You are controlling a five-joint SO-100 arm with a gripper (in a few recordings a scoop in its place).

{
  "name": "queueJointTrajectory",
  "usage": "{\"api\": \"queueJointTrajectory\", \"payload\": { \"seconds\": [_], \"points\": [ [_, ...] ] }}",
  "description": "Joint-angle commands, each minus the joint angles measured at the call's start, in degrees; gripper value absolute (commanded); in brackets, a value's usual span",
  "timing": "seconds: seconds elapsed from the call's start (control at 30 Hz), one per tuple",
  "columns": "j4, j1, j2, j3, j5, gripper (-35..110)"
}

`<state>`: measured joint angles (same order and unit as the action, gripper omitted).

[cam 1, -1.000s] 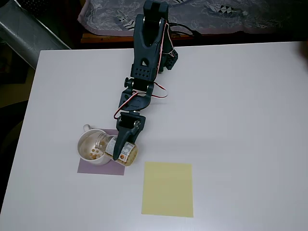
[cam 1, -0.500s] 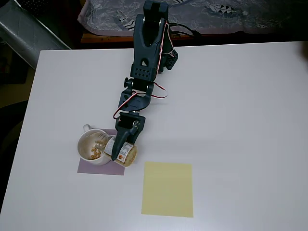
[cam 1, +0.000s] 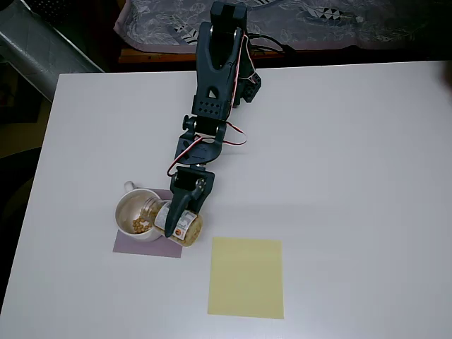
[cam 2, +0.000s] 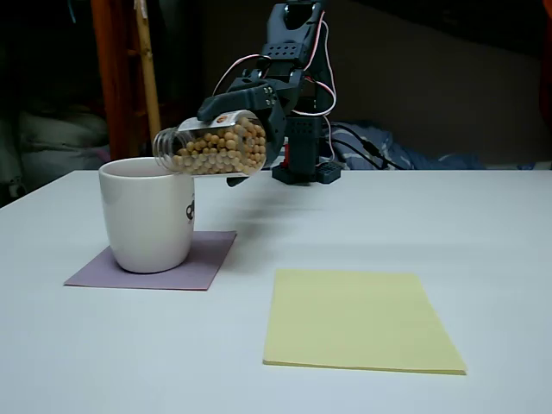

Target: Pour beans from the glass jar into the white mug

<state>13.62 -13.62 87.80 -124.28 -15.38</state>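
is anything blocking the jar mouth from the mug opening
Nothing visible does. The gripper holds the glass jar tipped on its side, its mouth over the rim of the white mug. Beans lie in the open mug.

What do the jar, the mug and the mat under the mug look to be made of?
The glass jar looks like clear glass or possibly clear plastic: the beans show straight through its wall. The white mug looks like glazed ceramic, opaque white with a soft sheen. The purple mat under it is thin, flat and matte, probably paper or felt; the look leaves it open.
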Motion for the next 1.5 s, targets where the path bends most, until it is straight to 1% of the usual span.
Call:
{"api": "queueJointTrajectory", "payload": {
  "seconds": [0.0,0.3,0.53,0.63,0.83,1.0,1.1,1.3,1.47],
  "points": [
    [0.5,-0.2,0.7,0.6,3.1,0],
    [-1.1,-1.6,2.0,4.7,16.4,0],
    [-4.3,0.0,6.9,5.1,26.8,0],
    [-4.8,1.1,8.3,4.6,33.9,0],
    [-3.8,4.1,9.1,2.3,52.3,0],
    [0.6,6.4,10.2,-4.2,67.7,0],
    [5.4,8.0,10.6,-9.5,77.1,0],
    [21.0,10.8,4.4,-17.8,92.4,0],
    [33.4,12.1,-7.8,-17.1,101.1,1]
  ]
}}
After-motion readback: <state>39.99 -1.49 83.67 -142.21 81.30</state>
